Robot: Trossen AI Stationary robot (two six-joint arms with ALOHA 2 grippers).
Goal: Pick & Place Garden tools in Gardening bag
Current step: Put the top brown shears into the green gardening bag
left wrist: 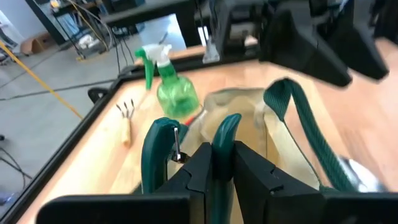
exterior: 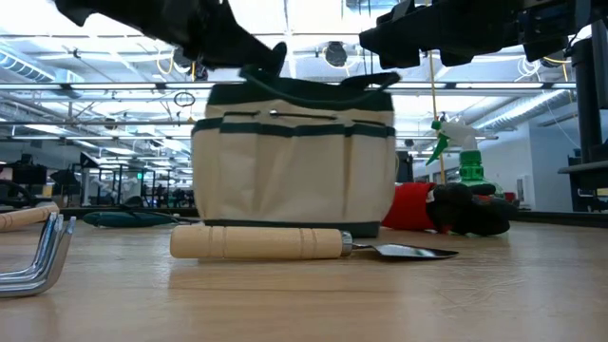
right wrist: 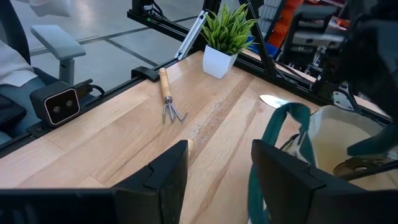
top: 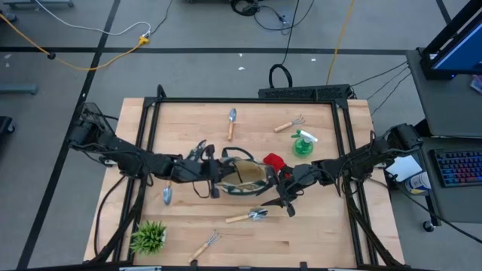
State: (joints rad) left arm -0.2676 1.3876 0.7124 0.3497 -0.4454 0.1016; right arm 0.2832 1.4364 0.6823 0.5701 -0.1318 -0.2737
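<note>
Landmark: the gardening bag (top: pixel 245 177), upright at the table's middle, mouth open, both arms meeting over it.
Nearest tool: a wooden-handled trowel (exterior: pixel 285 243) lies flat on the table (top: pixel 316 233) just in front of the bag, blade toward the right arm's side.
Front corner: a hand rake (top: pixel 205 245) and a potted plant (top: pixel 148 236) sit well in front of the bag on the left arm's side.
Left arm: reaches low across the table from its edge, elbow bent, wrist over the bag's left rim.
Left gripper (left wrist: pixel 222 163): fingers pinched together on a green loop handle (left wrist: pixel 225 134) of the bag.
Right arm: stretched in from the opposite edge, wrist just beside the bag's right rim.
Right gripper (right wrist: pixel 217 165): fingers spread apart, gripping nothing, over the table beside the bag's other handle (right wrist: pixel 280 134).
Beside the bag: red-and-black gloves (exterior: pixel 446 209) touching its right side.
Beyond the bag: a green spray bottle (top: pixel 303 143), a second rake (top: pixel 289 124) and another trowel (top: pixel 231 123) near the far edge.
</note>
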